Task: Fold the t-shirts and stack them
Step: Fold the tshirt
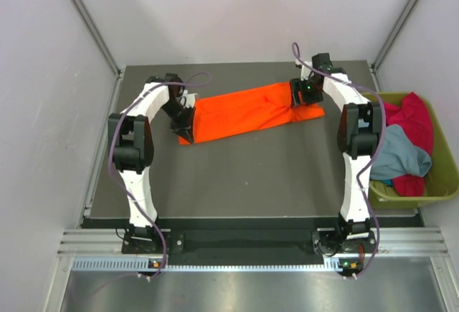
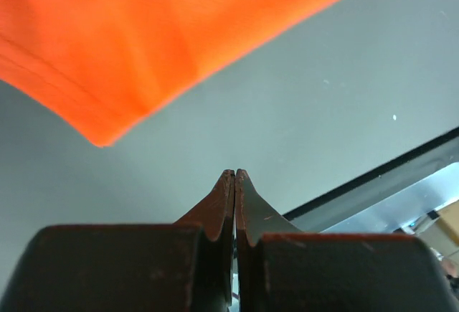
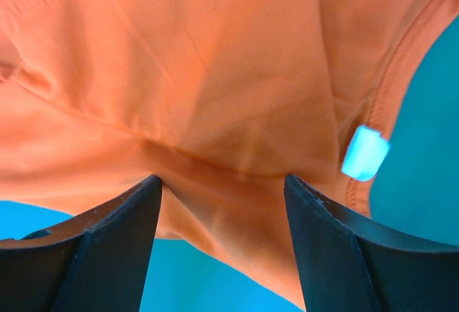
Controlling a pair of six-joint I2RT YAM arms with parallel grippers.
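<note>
An orange t-shirt (image 1: 251, 113) lies folded into a long strip across the back of the dark table (image 1: 251, 176). My left gripper (image 1: 183, 123) is at the strip's left end. In the left wrist view its fingertips (image 2: 235, 173) are pressed together with nothing between them, and the shirt's corner (image 2: 107, 129) lies just ahead, apart from them. My right gripper (image 1: 305, 95) is over the right end, open. In the right wrist view its fingers (image 3: 222, 179) stand wide on either side of a ridge of orange cloth (image 3: 215, 111) near the collar and label (image 3: 364, 153).
An olive-green bin (image 1: 446, 183) stands off the table's right edge, holding a magenta-red t-shirt (image 1: 419, 122) and a grey-blue t-shirt (image 1: 405, 154). Pale walls close in the sides and back. The table's front edge (image 1: 251, 219) runs just ahead of the arm bases.
</note>
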